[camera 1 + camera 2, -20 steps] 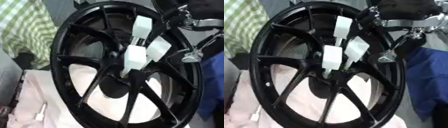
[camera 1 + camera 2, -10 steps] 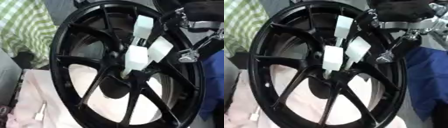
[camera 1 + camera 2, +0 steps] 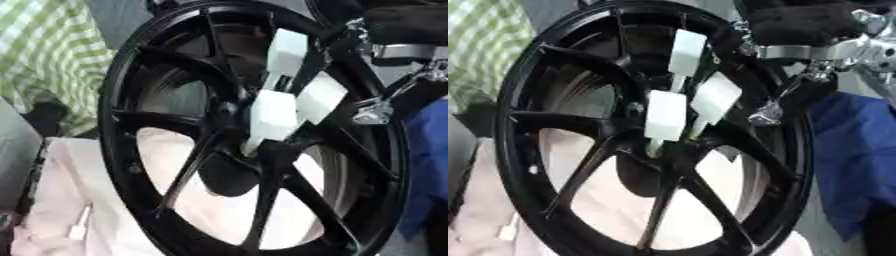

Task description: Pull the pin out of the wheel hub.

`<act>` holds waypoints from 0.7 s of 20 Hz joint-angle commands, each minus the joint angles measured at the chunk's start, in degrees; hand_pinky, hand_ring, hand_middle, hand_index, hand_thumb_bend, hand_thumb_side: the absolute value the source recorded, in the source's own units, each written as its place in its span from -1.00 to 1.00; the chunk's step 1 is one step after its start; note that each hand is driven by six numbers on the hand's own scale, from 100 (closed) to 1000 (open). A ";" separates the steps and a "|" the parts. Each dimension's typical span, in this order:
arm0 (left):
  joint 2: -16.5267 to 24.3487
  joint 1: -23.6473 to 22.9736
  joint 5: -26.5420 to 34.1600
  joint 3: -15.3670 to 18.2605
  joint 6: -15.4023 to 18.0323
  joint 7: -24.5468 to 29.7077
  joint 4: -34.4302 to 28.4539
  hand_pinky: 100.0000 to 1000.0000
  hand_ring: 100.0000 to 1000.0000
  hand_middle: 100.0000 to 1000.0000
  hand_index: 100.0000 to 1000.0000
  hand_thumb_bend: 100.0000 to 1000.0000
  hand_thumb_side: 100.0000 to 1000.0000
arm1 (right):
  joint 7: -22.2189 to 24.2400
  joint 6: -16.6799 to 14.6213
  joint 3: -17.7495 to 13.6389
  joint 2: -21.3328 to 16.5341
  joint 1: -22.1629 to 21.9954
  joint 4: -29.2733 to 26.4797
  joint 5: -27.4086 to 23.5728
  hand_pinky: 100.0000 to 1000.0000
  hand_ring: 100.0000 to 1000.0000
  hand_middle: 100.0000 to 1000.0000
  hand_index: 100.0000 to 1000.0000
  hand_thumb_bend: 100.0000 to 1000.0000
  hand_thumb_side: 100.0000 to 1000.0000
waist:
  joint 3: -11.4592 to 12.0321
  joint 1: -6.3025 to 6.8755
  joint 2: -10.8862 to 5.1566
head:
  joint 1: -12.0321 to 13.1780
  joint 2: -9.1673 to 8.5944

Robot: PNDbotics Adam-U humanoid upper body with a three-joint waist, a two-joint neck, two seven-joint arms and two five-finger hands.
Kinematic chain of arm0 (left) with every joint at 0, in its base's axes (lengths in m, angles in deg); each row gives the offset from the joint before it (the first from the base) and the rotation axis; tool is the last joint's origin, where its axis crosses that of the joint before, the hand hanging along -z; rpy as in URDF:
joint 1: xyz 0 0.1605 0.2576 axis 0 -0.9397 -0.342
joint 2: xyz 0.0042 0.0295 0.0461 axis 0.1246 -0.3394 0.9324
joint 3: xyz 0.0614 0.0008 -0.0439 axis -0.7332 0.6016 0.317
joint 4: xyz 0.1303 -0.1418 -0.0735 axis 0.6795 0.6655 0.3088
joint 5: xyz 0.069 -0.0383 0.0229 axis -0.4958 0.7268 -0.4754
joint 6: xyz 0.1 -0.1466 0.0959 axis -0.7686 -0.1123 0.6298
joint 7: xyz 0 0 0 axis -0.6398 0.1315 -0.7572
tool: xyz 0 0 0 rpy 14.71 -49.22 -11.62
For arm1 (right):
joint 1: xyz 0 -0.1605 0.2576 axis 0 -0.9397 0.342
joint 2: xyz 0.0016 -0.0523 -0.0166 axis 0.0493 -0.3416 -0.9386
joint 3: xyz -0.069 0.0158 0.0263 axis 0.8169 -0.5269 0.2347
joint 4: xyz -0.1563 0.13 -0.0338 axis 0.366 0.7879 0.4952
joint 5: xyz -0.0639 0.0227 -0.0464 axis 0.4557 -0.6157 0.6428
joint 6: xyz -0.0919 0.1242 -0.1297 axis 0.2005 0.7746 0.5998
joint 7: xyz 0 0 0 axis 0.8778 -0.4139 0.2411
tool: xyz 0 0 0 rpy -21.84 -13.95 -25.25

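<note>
Pale cloth (image 3: 61,200) underlies the black wheel hub (image 3: 122,115), three white pins (image 3: 273,115) at centre; right hand (image 3: 815,25), upper right, grip unclear.

A pale pink cloth (image 3: 61,200) lies under the black wheel hub (image 3: 166,210).

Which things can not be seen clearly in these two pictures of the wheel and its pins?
- Right hand: cut off by the top right edge in both views, so its fingers cannot be judged.
- Left hand: in no view.
- Wheel hub: where the white pins enter it is blurred and dark in both eye views.
- Wheel: its lower rim is cut off by the bottom edge.
</note>
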 commanded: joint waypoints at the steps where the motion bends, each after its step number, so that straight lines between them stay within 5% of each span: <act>1: 0.72 0.40 -0.13 -0.01 0.02 0.07 -1.00 0.98 0.40 0.26 0.67 -0.88 0.68 | 0.03 0.36 -0.42 -1.23 0.54 -0.07 -0.82 0.50 0.50 0.34 0.52 -0.46 -1.00 | -0.07 0.57 -0.90 | 0.02 -0.61; 14: 0.70 0.49 -0.11 0.09 0.04 -0.04 -0.97 0.98 0.40 0.26 0.67 -0.88 0.68 | 0.57 -0.78 -0.55 -1.45 -0.64 -0.06 0.15 0.50 0.48 0.24 0.45 -0.66 -1.00 | 0.06 0.38 -0.91 | 0.11 -1.03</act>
